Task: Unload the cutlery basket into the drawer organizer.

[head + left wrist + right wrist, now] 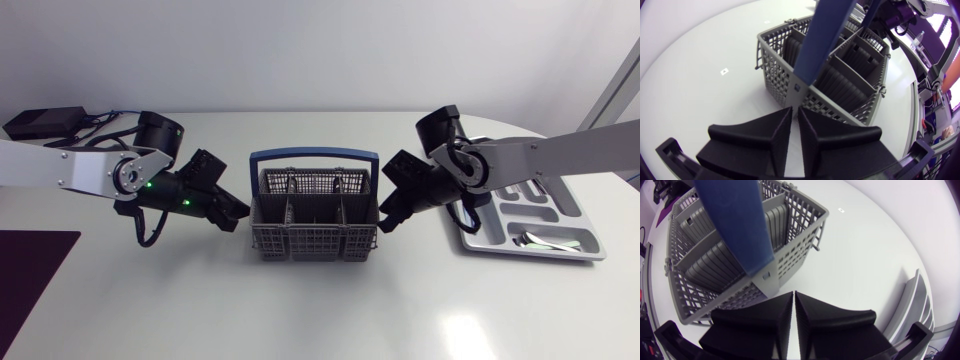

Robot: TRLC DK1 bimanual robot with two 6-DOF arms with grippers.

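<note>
The grey lattice plastic cutlery basket (316, 243) stands upright in the middle of the white worktop (200, 300), its long axis running across from one arm to the other. Its blue arched handle (314, 156) spans the same way. The left pincer (238, 213) sits just beside one short end and the right pincer (385, 218) just beside the other, so the basket lies directly ahead of both and neither touches it. In the left wrist view the left pincer (795, 111) has its wedges slightly apart on nothing, tips aimed at the near wall of the basket (785, 70). The right pincer (793, 296) is closed and likewise empty, facing the opposite wall (795, 245). No piece shows in any compartment that can be seen. The grey moulded drawer organizer (575, 205) lies on the right arm's side, beyond its elbow, with shiny cutlery (535, 240) in a near slot. That makes the right arm the nearer one for any carry to it. If something were still in the basket, I judge a pincer would have to open and come in from above, clear of the handle.
</note>
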